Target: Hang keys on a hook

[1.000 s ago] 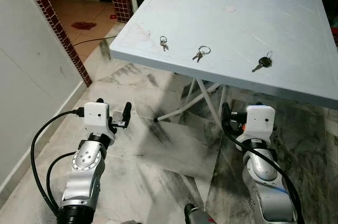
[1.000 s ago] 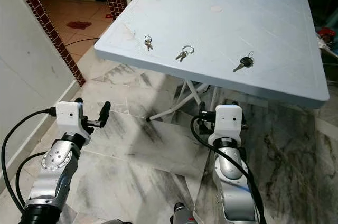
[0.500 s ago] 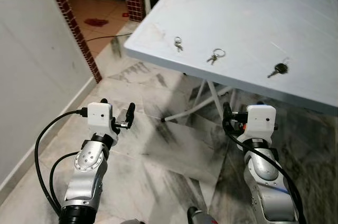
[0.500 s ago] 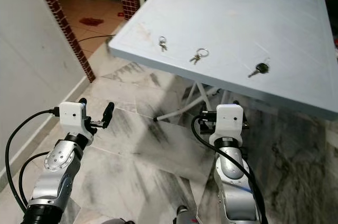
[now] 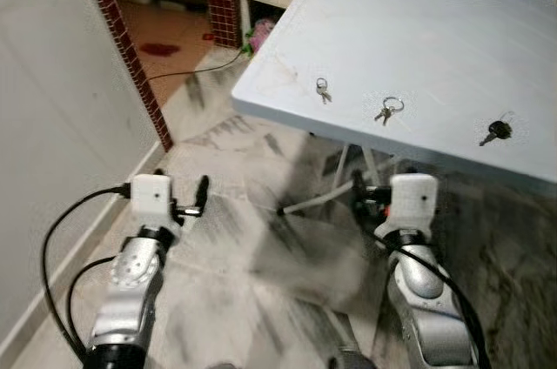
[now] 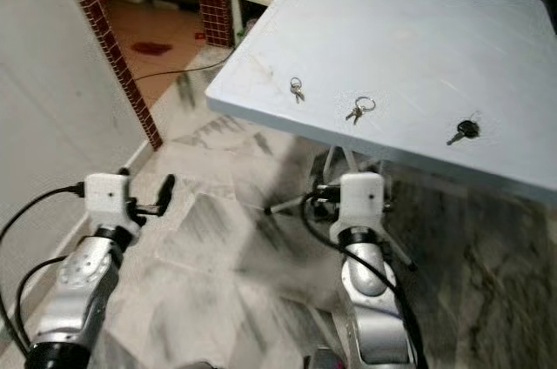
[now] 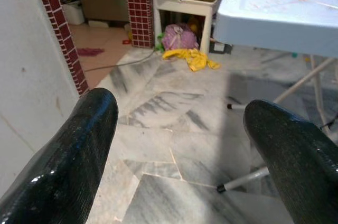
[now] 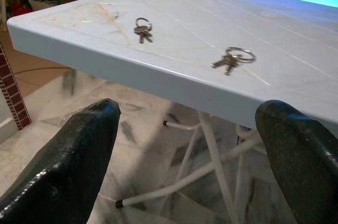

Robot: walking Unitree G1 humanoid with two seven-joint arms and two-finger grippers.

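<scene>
Table point(image 5: 452, 47) nearer now (marble floor point(image 5: 252, 238)), keys point(image 5: 388, 109) untouched

Two silver jointed arms, each with a white boxy wrist block and looping black cables; left gripper point(image 7: 179, 145) and right gripper point(image 8: 185, 155) have glossy, textured black fingers point(image 7: 79, 155).

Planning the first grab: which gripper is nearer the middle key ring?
Right. The right gripper sits in front of the table edge, just above table height, short of the middle key ring, fingers open. The left gripper is off to the left over the floor, open too.
</scene>
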